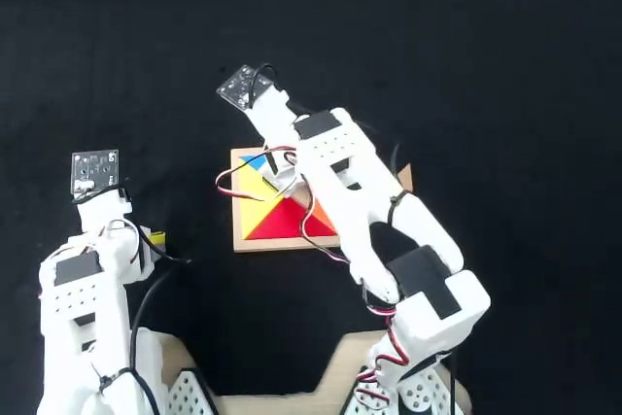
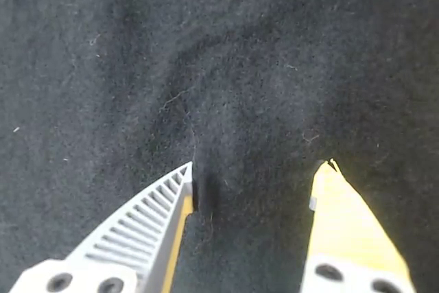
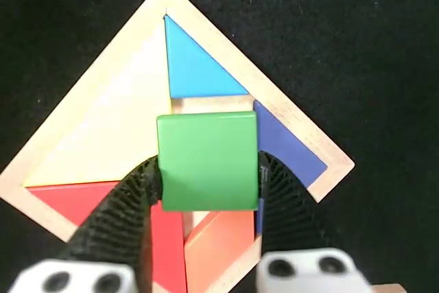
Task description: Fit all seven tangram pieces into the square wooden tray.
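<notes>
Green square (image 3: 207,159) over the tray (image 3: 302,128)
Right pincer (image 3: 209,169) clamped its edges, ready for seating; left pincer (image 2: 259,169), well off the tray, gaped empty.

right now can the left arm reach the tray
Probably not: the right tool holds the green square over the tray, its arm lying across it; the left tool hangs over bare cloth.
</notes>
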Robot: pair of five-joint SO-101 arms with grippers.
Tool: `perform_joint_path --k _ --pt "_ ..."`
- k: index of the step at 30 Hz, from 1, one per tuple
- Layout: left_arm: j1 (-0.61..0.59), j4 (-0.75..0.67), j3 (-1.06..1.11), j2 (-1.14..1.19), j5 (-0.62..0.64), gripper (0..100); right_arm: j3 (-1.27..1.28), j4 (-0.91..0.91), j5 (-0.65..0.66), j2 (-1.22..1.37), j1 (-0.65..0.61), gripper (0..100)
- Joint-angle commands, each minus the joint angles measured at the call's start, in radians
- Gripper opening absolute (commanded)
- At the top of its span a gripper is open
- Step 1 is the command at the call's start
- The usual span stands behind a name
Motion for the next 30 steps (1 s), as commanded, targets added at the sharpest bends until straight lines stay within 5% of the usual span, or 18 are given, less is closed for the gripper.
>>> perform_joint_path --k 1,14,20,27,30 --pt "0.005 -0.009 -0.002 -0.014 -0.003 27 -0.059 0.003 0.005 0.016 0.018 12.5" --pt "0.005 -0.011 -0.002 -0.014 -0.003 27 -0.127 -0.003 0.005 0.088 0.014 18.3" --pt "0.005 -0.011 -0.002 -0.014 -0.003 27 -0.117 -0.003 0.005 0.09 0.011 30.3" --pt "0.005 -0.012 -0.002 -0.014 -0.003 27 -0.122 0.006 0.011 0.082 -0.008 30.1" --pt "0.005 -0.012 -0.002 -0.014 -0.003 27 -0.168 0.069 0.012 0.082 0.032 22.0"
